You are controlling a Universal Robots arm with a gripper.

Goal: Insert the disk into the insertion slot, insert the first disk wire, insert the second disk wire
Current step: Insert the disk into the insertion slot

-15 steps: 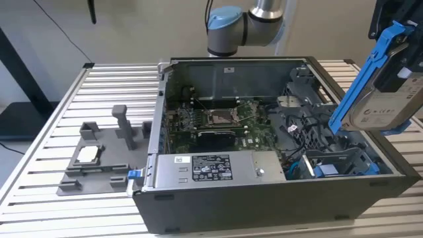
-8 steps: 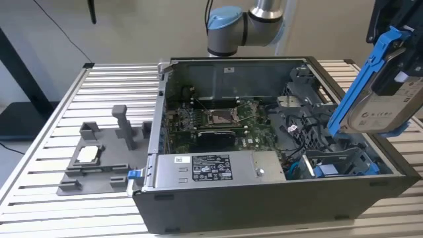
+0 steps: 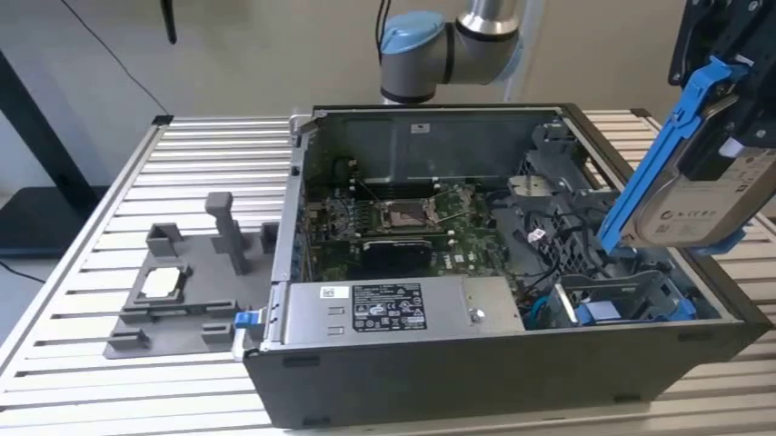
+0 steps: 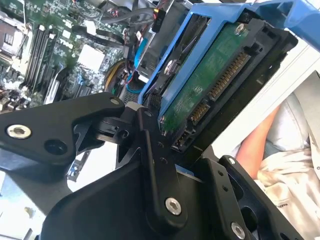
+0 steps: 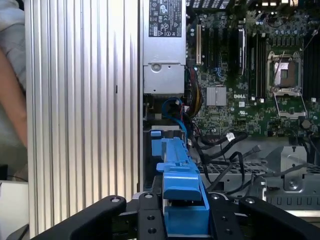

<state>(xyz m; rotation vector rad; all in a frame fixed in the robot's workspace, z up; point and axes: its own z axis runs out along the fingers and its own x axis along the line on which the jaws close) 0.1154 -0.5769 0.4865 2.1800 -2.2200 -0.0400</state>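
My gripper [image 3: 724,136] hangs above the case's near corner on the exterior view's right, shut on the disk [image 3: 710,204]. The disk is a silver drive with a white label in a blue carrier, held on edge and tilted. Below it lies the insertion slot [image 3: 619,304], a grey bay with blue pieces at its mouth. In the first wrist view the blue carrier [image 5: 177,170] sits between the black fingers [image 5: 147,220], over the slot [image 5: 165,150]. The second wrist view shows the disk's green board and connectors [image 4: 210,85]. Loose cables [image 3: 552,263] lie beside the bay; I cannot tell which are the disk wires.
The open computer case [image 3: 485,381] rests on a slatted metal table [image 3: 206,154], with a motherboard [image 3: 401,218] and a grey power supply box [image 3: 388,309] inside. A grey fixture tray with posts [image 3: 182,291] stands on the exterior view's left. A person's arm [image 4: 260,142] is close by.
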